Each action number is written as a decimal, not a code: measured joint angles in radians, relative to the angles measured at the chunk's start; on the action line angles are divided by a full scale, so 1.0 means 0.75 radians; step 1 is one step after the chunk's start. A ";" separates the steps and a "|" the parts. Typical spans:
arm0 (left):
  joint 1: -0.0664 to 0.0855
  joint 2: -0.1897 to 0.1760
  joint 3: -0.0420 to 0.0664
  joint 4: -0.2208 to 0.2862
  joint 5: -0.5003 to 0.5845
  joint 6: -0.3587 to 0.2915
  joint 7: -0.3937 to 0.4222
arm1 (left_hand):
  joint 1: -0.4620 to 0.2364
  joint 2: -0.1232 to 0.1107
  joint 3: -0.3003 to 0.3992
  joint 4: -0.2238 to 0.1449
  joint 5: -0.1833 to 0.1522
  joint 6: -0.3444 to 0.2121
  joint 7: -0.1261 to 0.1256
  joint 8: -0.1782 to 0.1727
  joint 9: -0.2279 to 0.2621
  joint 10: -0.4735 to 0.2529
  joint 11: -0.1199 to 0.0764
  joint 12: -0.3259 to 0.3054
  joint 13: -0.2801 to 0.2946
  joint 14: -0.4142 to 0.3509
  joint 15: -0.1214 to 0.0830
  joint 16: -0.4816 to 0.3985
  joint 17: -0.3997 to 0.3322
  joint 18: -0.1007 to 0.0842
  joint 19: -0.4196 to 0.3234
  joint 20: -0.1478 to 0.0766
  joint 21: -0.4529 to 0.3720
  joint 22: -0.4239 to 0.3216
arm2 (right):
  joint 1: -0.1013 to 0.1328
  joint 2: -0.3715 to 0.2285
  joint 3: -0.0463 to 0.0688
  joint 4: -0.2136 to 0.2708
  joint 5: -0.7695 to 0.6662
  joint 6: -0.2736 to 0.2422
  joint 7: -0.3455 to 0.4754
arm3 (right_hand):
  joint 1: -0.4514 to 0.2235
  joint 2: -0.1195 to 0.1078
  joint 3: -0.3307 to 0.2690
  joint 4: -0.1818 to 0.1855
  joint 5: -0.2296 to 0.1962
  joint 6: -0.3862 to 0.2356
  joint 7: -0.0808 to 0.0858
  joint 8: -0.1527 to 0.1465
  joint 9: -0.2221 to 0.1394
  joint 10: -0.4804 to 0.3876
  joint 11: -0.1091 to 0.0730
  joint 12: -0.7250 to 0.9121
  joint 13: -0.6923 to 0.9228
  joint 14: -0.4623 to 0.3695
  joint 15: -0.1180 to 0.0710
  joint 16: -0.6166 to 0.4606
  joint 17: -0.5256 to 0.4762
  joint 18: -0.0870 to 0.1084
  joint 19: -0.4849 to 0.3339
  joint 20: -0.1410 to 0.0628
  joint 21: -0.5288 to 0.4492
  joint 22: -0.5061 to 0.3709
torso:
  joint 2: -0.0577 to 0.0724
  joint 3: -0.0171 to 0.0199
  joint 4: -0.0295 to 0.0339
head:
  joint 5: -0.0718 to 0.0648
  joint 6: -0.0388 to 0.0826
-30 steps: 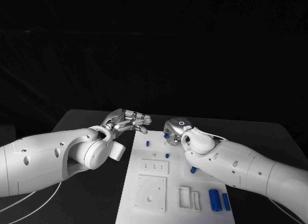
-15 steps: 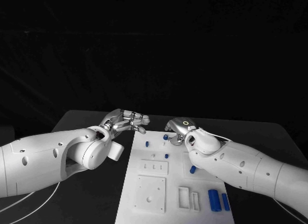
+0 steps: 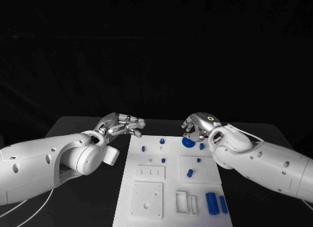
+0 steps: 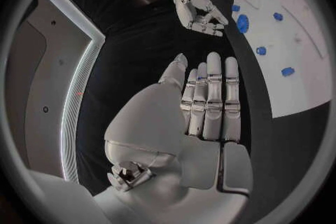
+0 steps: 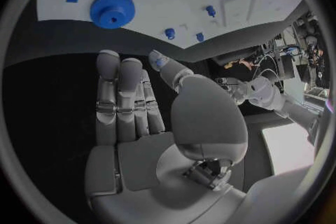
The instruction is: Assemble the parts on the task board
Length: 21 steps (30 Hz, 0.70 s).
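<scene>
Head view is showing both arms reaching over the far end of the white board (image 3: 171,189). The right hand (image 3: 199,124) is hanging just above a blue gear (image 3: 189,141) lying near the board's far right corner, its fingers curled down a little but holding nothing — the right wrist view is showing those fingers (image 5: 119,101) lying straight and side by side, with the gear (image 5: 112,9) beyond their tips. The left hand (image 3: 119,124) is sitting beside the board's far left corner, fingers loosely bent and not gripping anything; from its own wrist they are lying flat together (image 4: 210,98).

My guess is that the gear is the piece in hand, and the next move is calling for the right hand to drop and pinch it by the rim.

Small blue pegs (image 3: 162,141) are standing further along the board, and two blue cylinders (image 3: 211,202) are lying near its front edge. Which slot the gear belongs in I cannot make out — the right forearm is covering part of the board.
</scene>
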 measured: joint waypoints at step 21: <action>0.000 0.004 -0.005 -0.017 0.000 0.001 0.000 | 0.000 0.000 0.000 0.000 0.000 0.000 0.000 0.000 0.000 0.000 0.000 0.000 0.000 0.000 0.000 0.000 0.000 0.000 0.000 0.000 0.000 0.000 | -0.003 0.011 0.023 -0.181 0.228 0.220 0.073 | 0.049 0.049 -0.414 0.080 0.143 -0.097 0.007 -0.001 0.002 -0.179 -0.017 1.372 1.403 -0.009 -0.013 0.200 0.639 -0.051 0.001 -0.029 0.361 0.171 | 0.004 0.0041 -0.0095 | -0.024 -0.002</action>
